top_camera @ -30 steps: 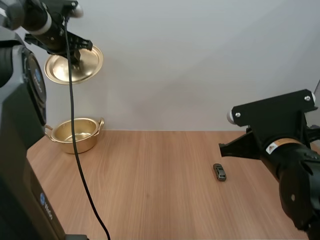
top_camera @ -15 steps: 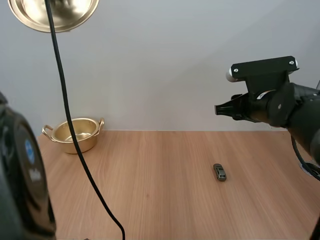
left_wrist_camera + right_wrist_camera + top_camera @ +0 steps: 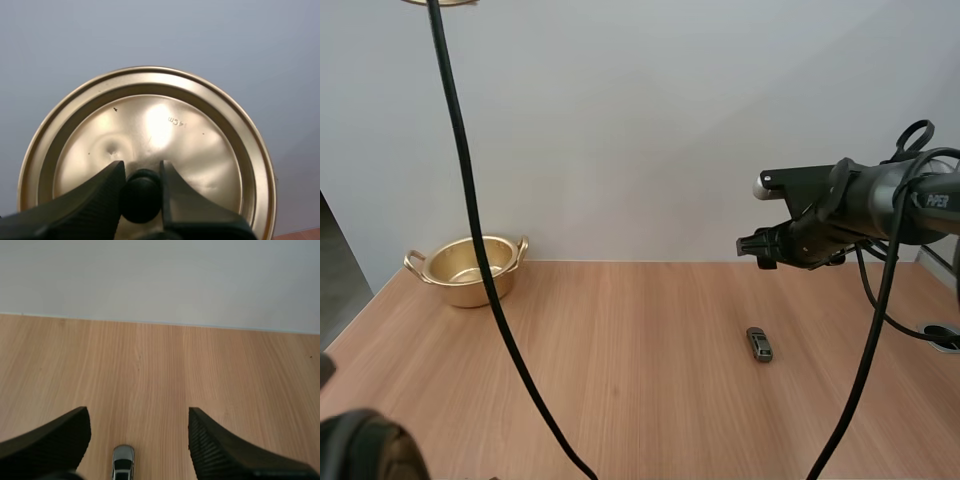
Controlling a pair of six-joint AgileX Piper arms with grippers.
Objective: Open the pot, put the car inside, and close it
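Left gripper [image 3: 141,172] pinches the black knob [image 3: 142,196] of the round gold metal lid [image 3: 165,125]. Right gripper [image 3: 139,415], fingers [image 3: 50,440] apart, hangs above the small grey toy car [image 3: 122,462]; the gold pot [image 3: 470,268] stands well apart.

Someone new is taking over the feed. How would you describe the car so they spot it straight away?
Start at the wooden table; the gold pot sits at its far left corner. On the right half, near the right gripper, the car lies alone on bare wood. It is tiny and dark grey, nothing like the shiny pot.
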